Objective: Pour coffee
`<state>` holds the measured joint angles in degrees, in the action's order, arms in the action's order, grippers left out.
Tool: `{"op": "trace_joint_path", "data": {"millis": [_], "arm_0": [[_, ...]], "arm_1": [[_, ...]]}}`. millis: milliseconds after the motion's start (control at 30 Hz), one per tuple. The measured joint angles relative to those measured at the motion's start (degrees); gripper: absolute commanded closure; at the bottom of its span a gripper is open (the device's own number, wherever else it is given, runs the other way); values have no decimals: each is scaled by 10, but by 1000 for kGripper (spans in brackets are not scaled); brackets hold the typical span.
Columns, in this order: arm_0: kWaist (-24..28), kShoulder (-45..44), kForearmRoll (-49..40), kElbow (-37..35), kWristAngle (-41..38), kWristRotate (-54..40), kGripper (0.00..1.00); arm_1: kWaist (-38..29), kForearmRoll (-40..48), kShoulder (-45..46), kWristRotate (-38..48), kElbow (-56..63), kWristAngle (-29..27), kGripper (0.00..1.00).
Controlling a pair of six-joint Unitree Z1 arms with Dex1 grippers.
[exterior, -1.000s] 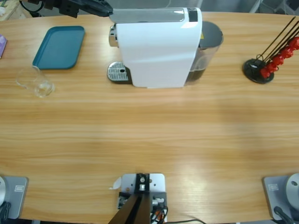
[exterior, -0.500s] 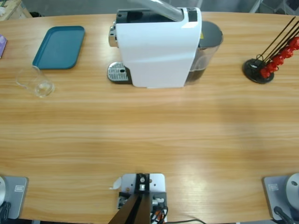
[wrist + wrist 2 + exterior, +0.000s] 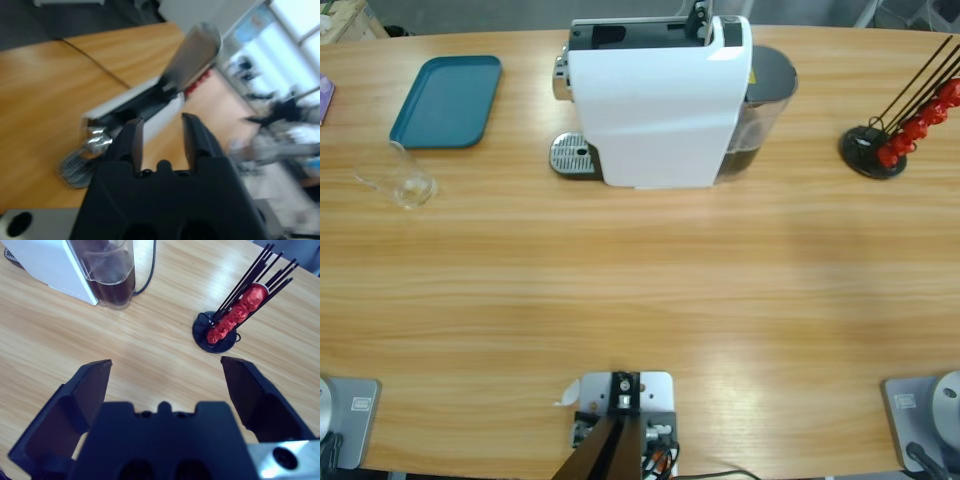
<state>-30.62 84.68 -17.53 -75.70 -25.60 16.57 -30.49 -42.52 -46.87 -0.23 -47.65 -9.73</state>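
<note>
one white coffee machine (image 3: 660,105), one empty glass (image 3: 398,177) near the tabletop's left edge; left gripper (image 3: 162,137) narrowly open, right gripper (image 3: 165,377) wide open, both holding nothing.

Glossy white plastic coffee machine (image 3: 660,110) with brushed metal lever (image 3: 192,57) and perforated metal drip grate (image 3: 572,155), clear plastic water tank (image 3: 107,270), smooth varnished wood table (image 3: 640,280), matt teal plastic tray (image 3: 447,100), clear glass (image 3: 398,177), shiny red pods (image 3: 235,315), matt black gripper fingers (image 3: 82,395)
</note>
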Motion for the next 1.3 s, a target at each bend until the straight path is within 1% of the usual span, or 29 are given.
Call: {"op": "trace_joint_path", "data": {"millis": [133, 200, 233, 267, 300, 333, 367, 467, 533, 600, 700, 833, 967, 1167, 1233, 1267, 1300], "arm_0": [[-71, -83, -51, 79, 202, -168, 1], [-94, -113, -68, 123, 267, -209, 17], [-100, -131, -72, 146, 283, -217, 17], [-104, -151, -74, 169, 290, -222, 11], [-106, -172, -74, 193, 290, -226, 5], [-107, -194, -75, 220, 288, -230, 4], [-108, -216, -75, 248, 280, -233, 4], [-110, -274, -76, 318, 251, -234, 4], [-110, -302, -79, 343, 245, -234, 4], [-110, -316, -86, 350, 245, -234, 4], [-110, -317, -90, 352, 243, -234, 4], [-110, -317, -91, 353, 243, -231, 4], [-110, -317, -91, 353, 243, -229, 4], [-110, -317, -93, 353, 243, -223, 4], [-110, -317, -93, 353, 243, -222, 4], [-110, -317, -93, 353, 243, -221, 4], [-110, -317, -93, 353, 243, -221, 4]], "arm_1": [[0, 0, 3, 10, -1, -10, 11], [0, -8, 3, 16, -7, -27, 0], [0, -12, 3, 21, -10, -38, 25], [1, -16, 3, 27, -14, -50, 113], [1, -21, 3, 37, -19, -63, 195], [4, -25, 2, 46, -25, -77, 246], [11, -27, 1, 55, -29, -87, 277], [58, -9, -4, 67, -28, -101, 280], [92, 25, -15, 73, -20, -101, 277], [110, 68, -45, 81, -2, -101, 266], [119, 134, -101, 90, 16, -100, 262], [133, 195, -172, 101, 16, -92, 266], [142, 228, -225, 107, 16, -89, 269], [155, 258, -267, 109, 18, -87, 281], [158, 264, -278, 109, 18, -85, 312], [160, 265, -282, 109, 18, -82, 360], [162, 266, -285, 109, 18, -80, 363]]}}
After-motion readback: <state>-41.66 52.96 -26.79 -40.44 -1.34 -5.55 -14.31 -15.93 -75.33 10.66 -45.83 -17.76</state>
